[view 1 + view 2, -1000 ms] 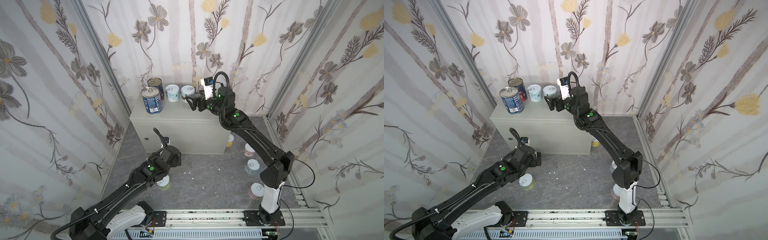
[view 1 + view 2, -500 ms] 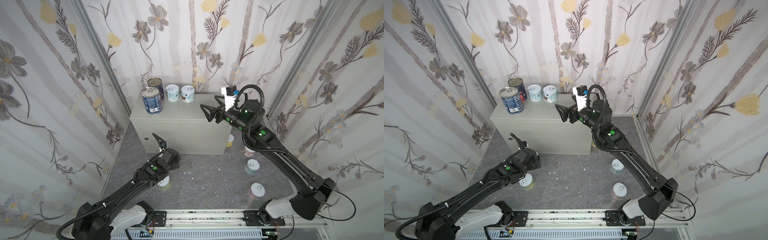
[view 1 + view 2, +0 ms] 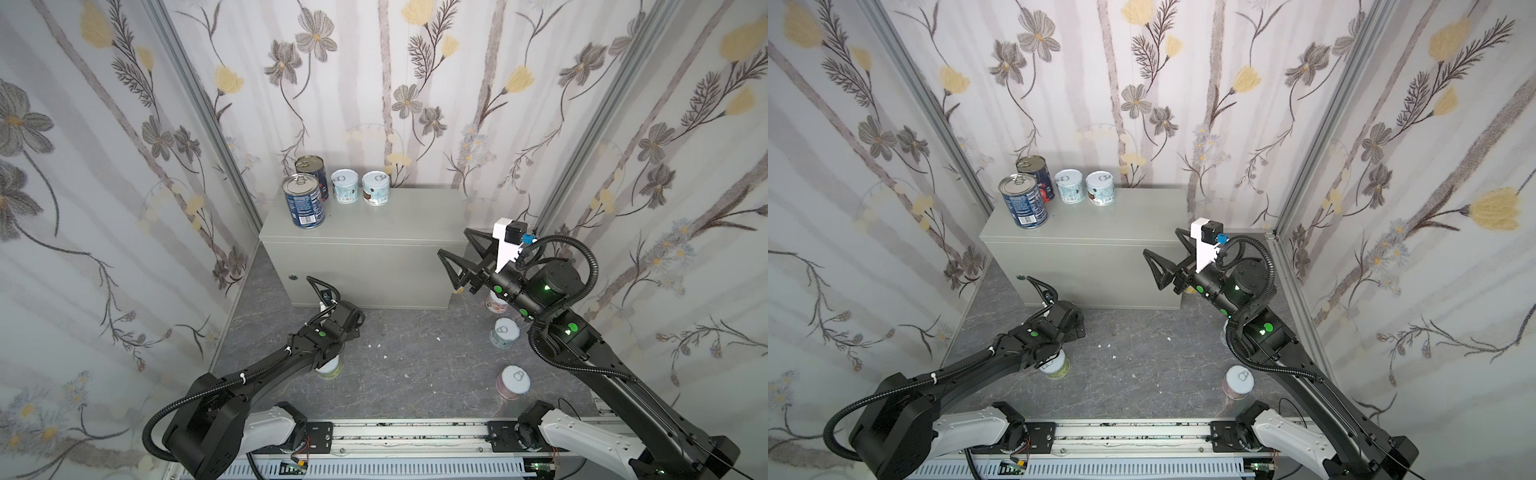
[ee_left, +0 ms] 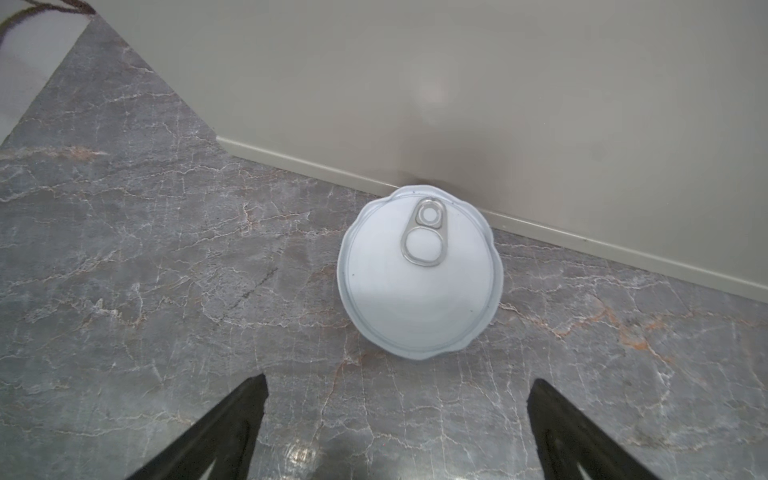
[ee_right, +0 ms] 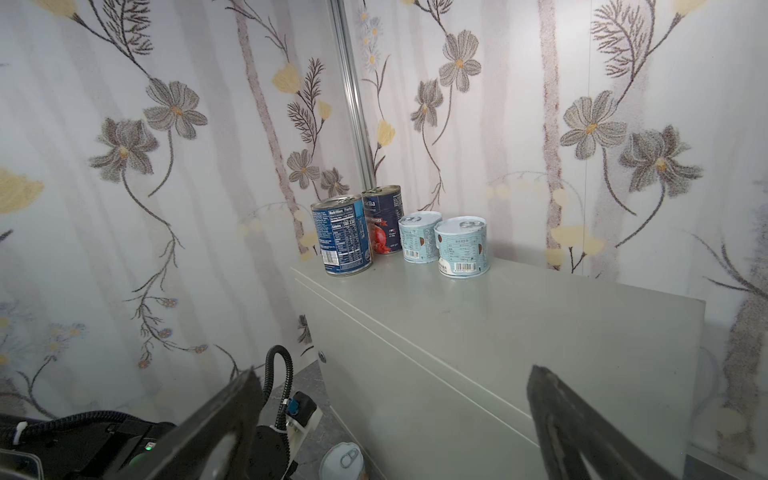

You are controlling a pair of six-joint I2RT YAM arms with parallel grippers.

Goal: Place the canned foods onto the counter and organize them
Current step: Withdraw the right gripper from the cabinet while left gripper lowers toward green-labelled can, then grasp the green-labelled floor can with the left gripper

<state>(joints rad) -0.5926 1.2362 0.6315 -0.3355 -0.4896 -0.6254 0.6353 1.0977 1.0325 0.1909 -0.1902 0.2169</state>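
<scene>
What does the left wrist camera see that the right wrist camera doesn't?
Only left wrist: the tips of the open left claw. Only right wrist: two tall blue tins and two short pale cans on the counter's top, the flowery wall, the left arm, the open right claw. Both: the grey counter and a short can, pull-tab up, on the floor by the counter's foot.

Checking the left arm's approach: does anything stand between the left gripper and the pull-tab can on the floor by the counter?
Nothing visible does. In the left wrist view, only bare floor lies between the open left gripper and the pull-tab can beside the counter.
</scene>
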